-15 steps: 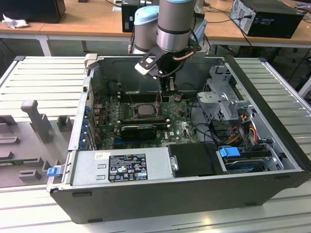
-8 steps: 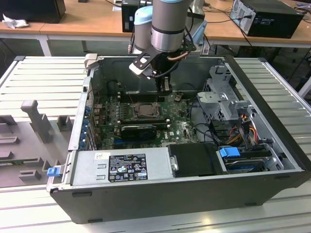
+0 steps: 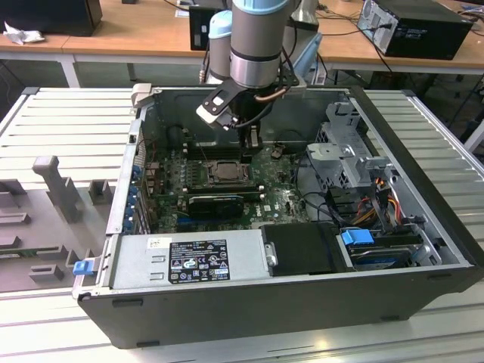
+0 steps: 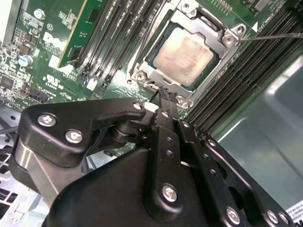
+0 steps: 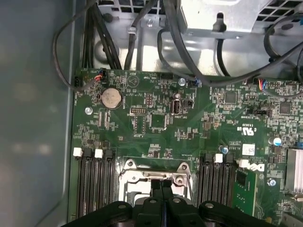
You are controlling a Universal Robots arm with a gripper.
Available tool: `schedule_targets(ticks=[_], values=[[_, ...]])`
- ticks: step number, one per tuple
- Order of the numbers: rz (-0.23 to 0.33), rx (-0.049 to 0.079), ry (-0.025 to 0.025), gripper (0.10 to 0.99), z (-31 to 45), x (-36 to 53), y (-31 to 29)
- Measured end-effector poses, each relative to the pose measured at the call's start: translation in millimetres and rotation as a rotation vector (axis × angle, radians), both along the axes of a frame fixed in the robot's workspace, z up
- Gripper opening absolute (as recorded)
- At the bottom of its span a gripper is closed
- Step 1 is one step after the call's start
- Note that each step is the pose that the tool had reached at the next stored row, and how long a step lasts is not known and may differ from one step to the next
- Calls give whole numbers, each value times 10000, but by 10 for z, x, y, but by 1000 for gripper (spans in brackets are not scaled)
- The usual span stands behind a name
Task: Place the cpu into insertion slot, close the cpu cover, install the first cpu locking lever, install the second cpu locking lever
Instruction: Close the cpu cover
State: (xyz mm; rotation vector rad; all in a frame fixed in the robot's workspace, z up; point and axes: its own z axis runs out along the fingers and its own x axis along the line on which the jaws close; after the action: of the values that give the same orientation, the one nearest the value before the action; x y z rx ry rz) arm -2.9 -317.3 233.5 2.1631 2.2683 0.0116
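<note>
The cpu [image 4: 187,54], a pale square chip, lies in the insertion slot [image 3: 226,171] on the green motherboard. The cpu cover [image 4: 215,71], a silvery frame, lies flat around the chip, which shows through its window. A thin locking lever rod [image 4: 279,35] runs out from one corner of the socket. My gripper [image 4: 163,97] is shut, its two black fingers pressed together with their tips at the socket frame's edge [image 5: 154,174]. In the exterior view the gripper [image 3: 249,144] hangs just behind the socket, inside the open computer case. What the tips touch is hidden.
Long black memory slots [image 4: 118,33] flank the socket on both sides. A coin battery [image 5: 111,98] and black cables [image 5: 142,28] lie beyond it. The power supply [image 3: 189,261], a drive cage [image 3: 344,162] and the case walls [image 3: 132,174] close in the board.
</note>
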Motion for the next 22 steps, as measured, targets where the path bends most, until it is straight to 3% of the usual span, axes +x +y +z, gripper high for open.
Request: schedule_targets(ticks=[12,15,22], values=[[0,2,-1,106,-10,-200,11],[0,3,-1,106,-12,-292,12],[0,2,-1,106,-12,-345,12]])
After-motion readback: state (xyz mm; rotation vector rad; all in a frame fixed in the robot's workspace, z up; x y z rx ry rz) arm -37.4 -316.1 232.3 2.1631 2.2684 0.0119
